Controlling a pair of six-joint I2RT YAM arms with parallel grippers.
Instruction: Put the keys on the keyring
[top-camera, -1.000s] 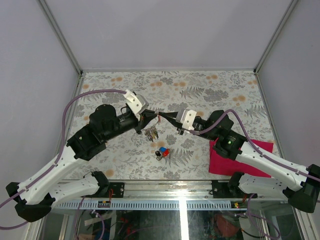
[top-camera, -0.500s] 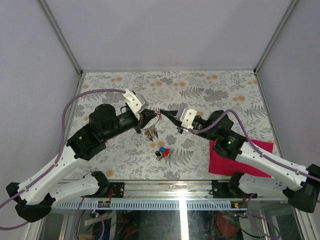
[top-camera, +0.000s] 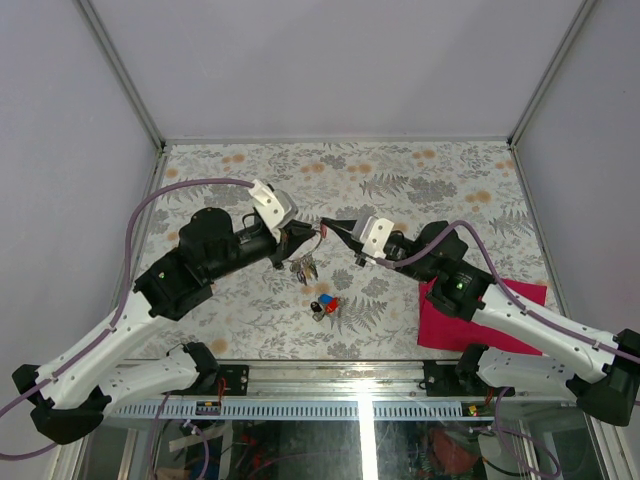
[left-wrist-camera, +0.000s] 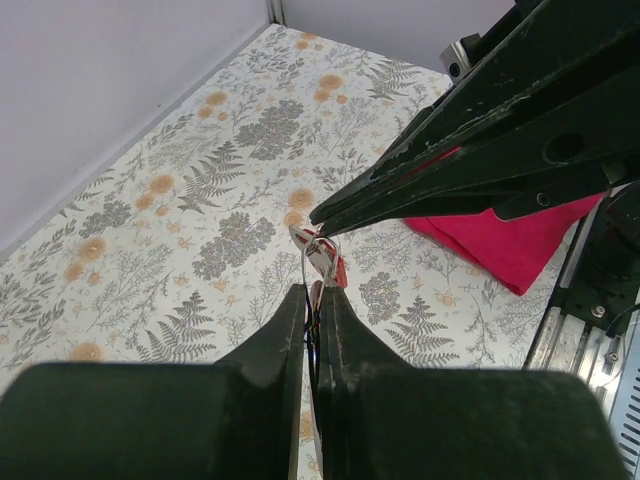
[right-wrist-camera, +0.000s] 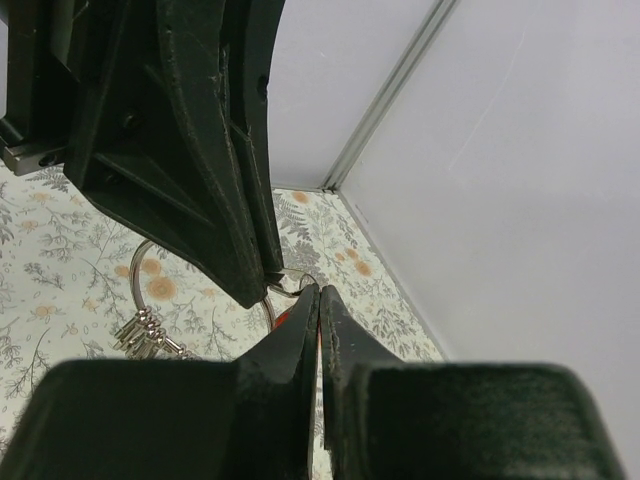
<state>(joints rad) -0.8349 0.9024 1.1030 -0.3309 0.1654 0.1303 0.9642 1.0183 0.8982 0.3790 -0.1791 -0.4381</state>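
Pinching the keyring (left-wrist-camera: 306, 262) just ahead of its tip, the left tool (left-wrist-camera: 312, 294) meets the right tool (right-wrist-camera: 319, 290), which nips the red key (left-wrist-camera: 334, 268) at the wire. Any sideways slip there could twist the ring free or drop the key onto the bench (top-camera: 420, 180).

Table (top-camera: 420, 180): flat top w/ grey fern & orange flower print. Three keys (top-camera: 324, 305) lie touching each other near front-centre, one w/ blue head, one w/ red, one w/ black. Red cloth (top-camera: 445, 330) lies flat at front right, well apart from keys.
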